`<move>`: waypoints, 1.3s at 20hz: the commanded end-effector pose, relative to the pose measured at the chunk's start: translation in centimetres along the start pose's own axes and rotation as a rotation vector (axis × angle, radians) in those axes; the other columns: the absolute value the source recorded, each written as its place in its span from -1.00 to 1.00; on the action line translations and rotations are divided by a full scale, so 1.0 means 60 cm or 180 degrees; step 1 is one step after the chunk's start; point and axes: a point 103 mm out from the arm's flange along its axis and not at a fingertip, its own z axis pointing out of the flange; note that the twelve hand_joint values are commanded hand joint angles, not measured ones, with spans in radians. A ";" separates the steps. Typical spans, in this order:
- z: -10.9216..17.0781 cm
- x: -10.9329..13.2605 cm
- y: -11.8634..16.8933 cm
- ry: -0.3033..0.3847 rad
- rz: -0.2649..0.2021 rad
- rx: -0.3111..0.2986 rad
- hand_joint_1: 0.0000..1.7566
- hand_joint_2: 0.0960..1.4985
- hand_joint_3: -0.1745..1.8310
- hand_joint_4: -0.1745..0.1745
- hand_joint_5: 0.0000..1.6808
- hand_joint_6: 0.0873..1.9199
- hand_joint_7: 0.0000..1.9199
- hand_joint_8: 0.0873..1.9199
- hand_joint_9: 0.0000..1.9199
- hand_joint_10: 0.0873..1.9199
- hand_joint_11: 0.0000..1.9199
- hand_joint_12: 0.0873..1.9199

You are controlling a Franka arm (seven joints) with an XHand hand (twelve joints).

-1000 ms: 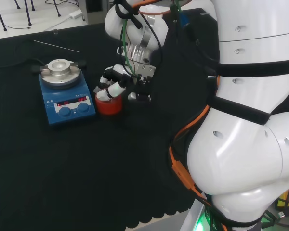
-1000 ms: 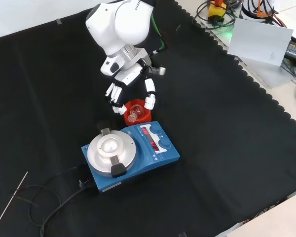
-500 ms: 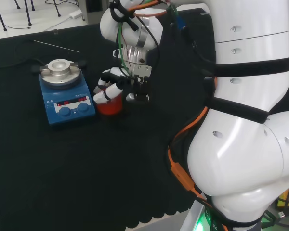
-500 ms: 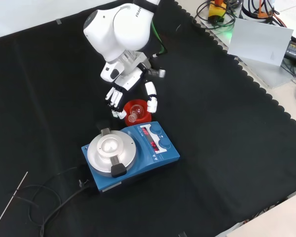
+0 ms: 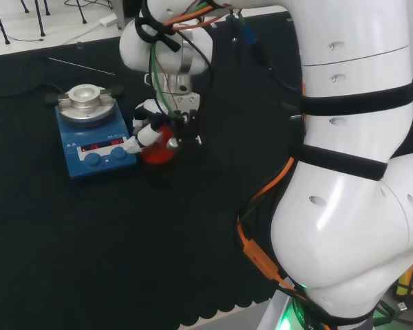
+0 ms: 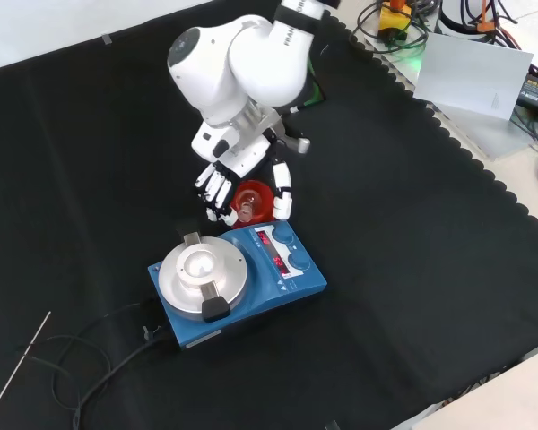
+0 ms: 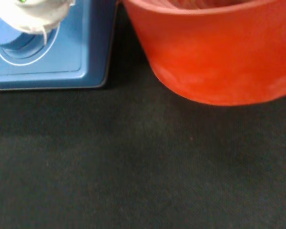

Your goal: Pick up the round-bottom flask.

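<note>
In the front view the arm reaches down from the top of the cloth, and the hand hangs palm-down over the red ribbed stand, its fingers pointing down on the stand's left and the thumb straight down on its right. The fingers are spread and only slightly bent, so the hand is open around the stand, and whether any finger touches the glass cannot be told. The round-bottom flask sits in the stand between fingers and thumb, its clear neck tilted toward the near edge of the stand. The stand is just beside the far edge of the blue hotplate stirrer. In the head view the hand sits over the stand, right of the stirrer. The wrist view shows the stand's red wall close by on the black cloth.
</note>
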 end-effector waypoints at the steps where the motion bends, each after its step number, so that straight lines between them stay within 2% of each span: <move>1: -0.001 0.015 0.000 -0.0149 0.0068 -0.0380 -0.06 -0.22 -0.51 0.29 0.11 -0.02 -0.54 -0.22 -0.44 -0.09 -0.88 0.52; 3: -0.005 0.015 0.001 -0.0147 0.0054 -0.0417 0.08 -0.18 -0.41 0.72 0.34 -0.20 -0.47 -0.24 -0.39 -0.11 -0.83 0.51; 4: -0.007 0.014 0.000 -0.0135 0.0053 -0.0428 0.17 -0.17 -0.33 0.86 0.43 -0.29 -0.44 -0.25 -0.37 -0.12 -0.82 0.50; 6: -0.010 0.010 -0.002 -0.0123 0.0055 -0.0445 0.24 -0.18 -0.24 0.97 0.50 -0.37 -0.41 -0.26 -0.34 -0.13 -0.80 0.49; 26: -0.076 -0.012 -0.040 0.0031 0.0046 -0.0679 0.27 -0.19 -0.19 1.00 0.51 -0.36 -0.37 -0.25 -0.31 -0.13 -0.77 0.49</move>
